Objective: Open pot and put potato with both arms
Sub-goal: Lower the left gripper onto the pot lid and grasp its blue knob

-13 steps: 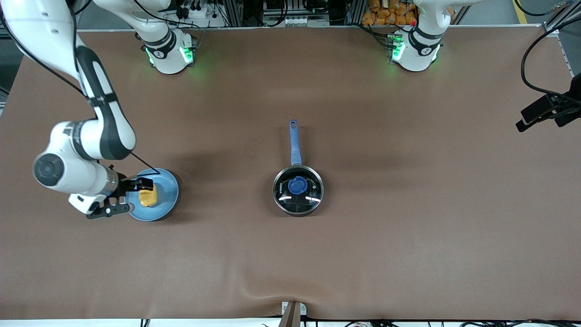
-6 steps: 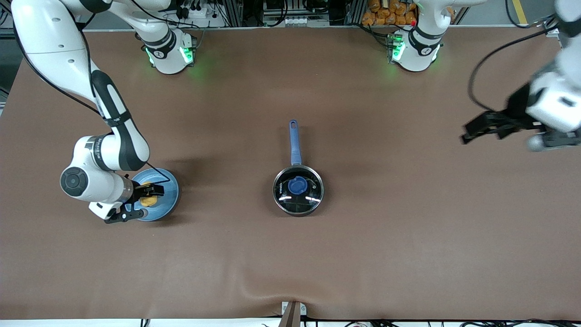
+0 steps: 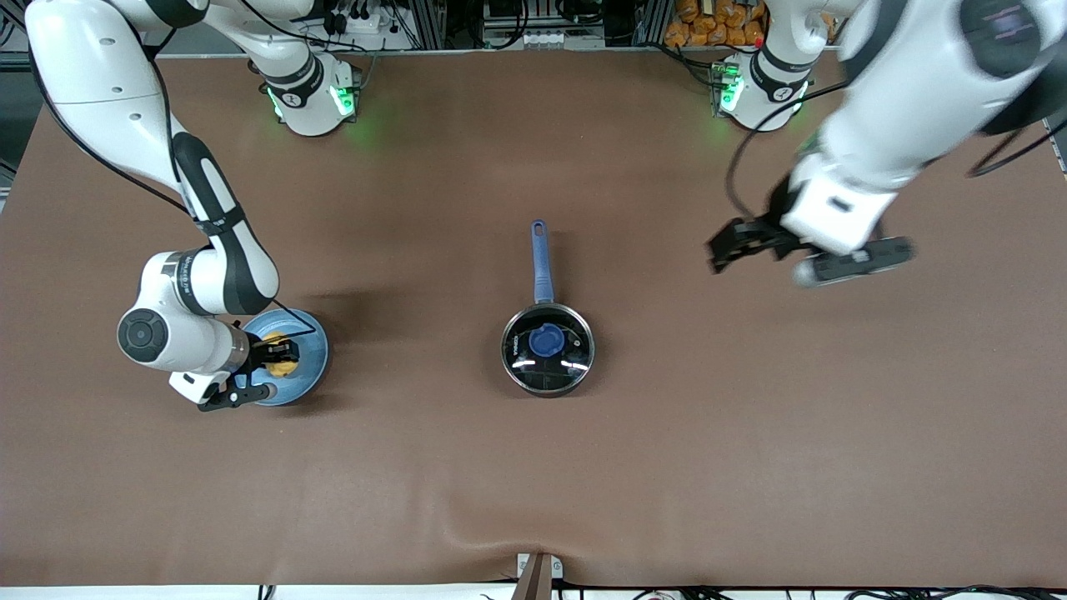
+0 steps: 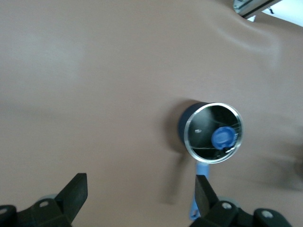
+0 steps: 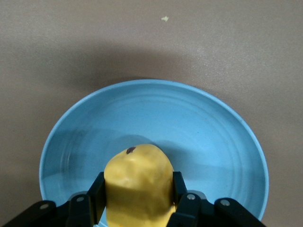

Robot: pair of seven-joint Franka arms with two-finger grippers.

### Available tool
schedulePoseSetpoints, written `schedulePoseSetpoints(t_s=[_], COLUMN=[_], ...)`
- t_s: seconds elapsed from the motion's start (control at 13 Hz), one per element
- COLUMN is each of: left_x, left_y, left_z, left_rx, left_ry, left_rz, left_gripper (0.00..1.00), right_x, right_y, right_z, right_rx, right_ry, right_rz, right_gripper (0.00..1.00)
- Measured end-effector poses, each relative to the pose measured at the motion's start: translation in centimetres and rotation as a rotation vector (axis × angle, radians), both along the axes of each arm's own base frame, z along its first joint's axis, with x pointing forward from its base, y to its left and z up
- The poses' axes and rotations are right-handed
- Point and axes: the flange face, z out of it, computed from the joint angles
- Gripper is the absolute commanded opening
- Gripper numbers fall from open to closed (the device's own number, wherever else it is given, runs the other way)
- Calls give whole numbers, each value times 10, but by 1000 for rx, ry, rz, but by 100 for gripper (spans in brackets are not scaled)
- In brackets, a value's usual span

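Gripping the bumpy yellow potato (image 5: 138, 187), right claw (image 5: 137, 198).

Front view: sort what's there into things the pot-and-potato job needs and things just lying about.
Needed:
pot, glass lid on
potato, right gripper shut on it
left gripper, open, over bare table

Lying about:
blue plate under the potato
brown table

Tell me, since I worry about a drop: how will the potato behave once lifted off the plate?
The potato looks rounded and smooth, so it could twist or slip between the right gripper fingers shut on its sides. If it slipped, the oval shape would probably roll on the plate. It seems small, likely light.
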Motion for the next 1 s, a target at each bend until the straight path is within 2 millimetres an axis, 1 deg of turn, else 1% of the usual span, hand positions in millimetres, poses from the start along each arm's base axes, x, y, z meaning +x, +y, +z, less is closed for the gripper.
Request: schedulePoseSetpoints(t_s=[0.08,0.23,0.38,0.46,0.62,0.77,0.92,1.0], left_x=[-1,-5,-11,-14,-17,-17,-23,-26], left_y=[-28,-79,-123,-140,-162,-177,-196,-206], left_z=[-18,-59,-92,-106,-130,-155,-188,-205], left_rx=[-1,33,69,73,71,67,76,98], left_ry=[0,5,2,-1,-4,-14,-25,-34], left_rz=[8,16,15,6,-12,-30,-61,-86], left_gripper=[100,100,100,100,100,100,100,100], right_x=[0,2,6,9,13,15,13,13], right_y=[2,6,12,17,30,46,58,62], right_z=[0,2,8,14,31,56,83,92], right_rx=[0,0,2,5,18,57,77,87], right_ry=[-1,-5,-20,-29,-47,-63,-75,-80], right_rz=[4,10,18,24,38,17,-8,-19], right_gripper=[1,0,0,0,1,1,1,1])
